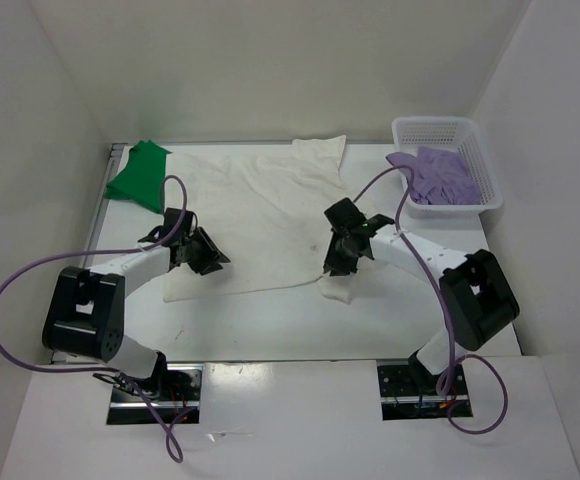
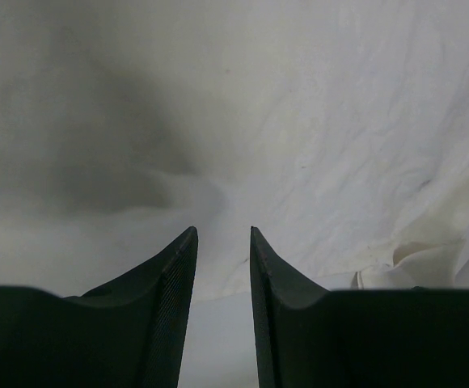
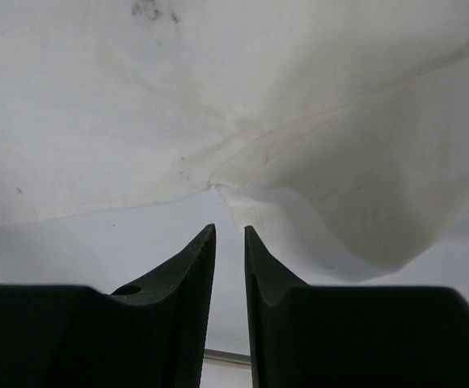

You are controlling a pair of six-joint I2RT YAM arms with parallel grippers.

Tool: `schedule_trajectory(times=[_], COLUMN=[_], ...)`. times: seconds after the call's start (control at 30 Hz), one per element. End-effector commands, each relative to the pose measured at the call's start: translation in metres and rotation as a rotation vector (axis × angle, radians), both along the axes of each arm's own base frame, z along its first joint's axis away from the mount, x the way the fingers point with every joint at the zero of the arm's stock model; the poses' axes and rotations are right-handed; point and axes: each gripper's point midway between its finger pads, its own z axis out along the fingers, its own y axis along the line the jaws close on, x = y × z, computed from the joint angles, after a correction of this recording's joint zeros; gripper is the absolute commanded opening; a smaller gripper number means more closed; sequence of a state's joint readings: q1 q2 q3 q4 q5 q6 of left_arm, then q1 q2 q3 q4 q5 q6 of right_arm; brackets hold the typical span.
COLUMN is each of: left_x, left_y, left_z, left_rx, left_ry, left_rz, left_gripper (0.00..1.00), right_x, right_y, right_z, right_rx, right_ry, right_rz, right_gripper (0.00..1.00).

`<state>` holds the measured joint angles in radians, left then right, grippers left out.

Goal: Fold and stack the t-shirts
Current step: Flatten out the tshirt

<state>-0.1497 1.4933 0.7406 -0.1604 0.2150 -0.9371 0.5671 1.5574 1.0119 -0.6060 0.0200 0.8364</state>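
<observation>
White shirt [image 1: 260,210] is lying spread flat, soft and limp. I am holding the left gripper [image 2: 222,233] and right gripper [image 3: 230,229] over its near side edge, both narrowly parted, empty; the ends of that edge look best to pinch.

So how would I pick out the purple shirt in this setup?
Look to the far right corner of the table, where a white lattice basket stands. The lavender t-shirt lies crumpled inside it, one edge spilling over the left rim. It is the only purple cloth: the white t-shirt is spread mid-table, the green t-shirt sits far left.
</observation>
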Motion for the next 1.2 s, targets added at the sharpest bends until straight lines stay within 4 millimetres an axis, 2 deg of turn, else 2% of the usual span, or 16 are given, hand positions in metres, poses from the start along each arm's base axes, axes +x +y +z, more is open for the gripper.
schedule_trajectory(times=[0.0,0.13,0.2,0.3,0.4,0.47,0.53,0.63,0.7,0.73,0.87,0.93,1.03,1.1,1.13,1.17], left_x=[0.006,0.006,0.003,-0.001,-0.003,-0.002,-0.002,-0.003,-0.003,-0.003,-0.004,-0.004,-0.002,0.002,0.001,0.006], left_y=[-0.002,-0.005,-0.005,-0.006,-0.005,-0.005,-0.005,-0.007,-0.007,-0.007,-0.005,-0.005,0.000,0.001,0.001,0.001], left_z=[0.018,0.026,0.023,0.020,0.021,0.027,0.027,0.027,0.027,0.027,0.025,0.025,0.021,0.017,0.007,0.007], left_rx=[-0.008,-0.032,-0.031,-0.037,-0.031,-0.033,-0.033,-0.041,-0.041,-0.041,-0.027,-0.027,0.003,0.011,0.015,0.014], left_ry=[-0.066,-0.091,-0.080,-0.070,-0.073,-0.091,-0.091,-0.090,-0.090,-0.090,-0.085,-0.085,-0.082,-0.078,-0.048,-0.055], left_rz=[-0.027,-0.029,-0.029,-0.035,-0.043,-0.043,-0.043,-0.048,-0.049,-0.049,-0.050,-0.050,-0.039,-0.034,-0.034,-0.034], left_gripper=[0.39,0.39,0.39,0.39,0.39,0.39,0.39,0.39,0.39,0.39,0.39,0.39,0.41,0.41,0.41,0.41], right_x=[0.010,0.009,-0.001,-0.001,0.007,0.010,0.011,0.011,0.007,0.005,-0.007,-0.013,-0.011,-0.008,-0.009,-0.005], right_y=[0.012,0.014,0.023,0.034,0.024,0.018,0.010,0.004,-0.002,-0.005,-0.017,-0.018,-0.012,-0.001,0.000,0.008], right_z=[0.013,0.004,-0.006,-0.022,-0.030,-0.034,-0.039,-0.040,-0.052,-0.056,-0.078,-0.081,-0.066,-0.051,-0.045,-0.028], right_rx=[0.007,0.009,0.000,-0.031,-0.097,-0.130,-0.172,-0.217,-0.249,-0.269,-0.323,-0.323,-0.274,-0.221,-0.207,-0.158], right_ry=[-0.022,-0.010,0.023,0.034,0.022,0.004,0.005,-0.009,0.015,0.028,0.085,0.088,0.055,0.040,0.038,0.001], right_rz=[0.037,0.063,0.098,0.134,0.098,0.083,0.071,0.056,0.055,0.054,0.048,0.046,0.047,0.055,0.057,0.060], right_gripper=[0.26,0.29,0.29,0.29,0.30,0.40,0.44,0.46,0.47,0.46,0.22,0.18,0.14,0.07,0.04,0.01])
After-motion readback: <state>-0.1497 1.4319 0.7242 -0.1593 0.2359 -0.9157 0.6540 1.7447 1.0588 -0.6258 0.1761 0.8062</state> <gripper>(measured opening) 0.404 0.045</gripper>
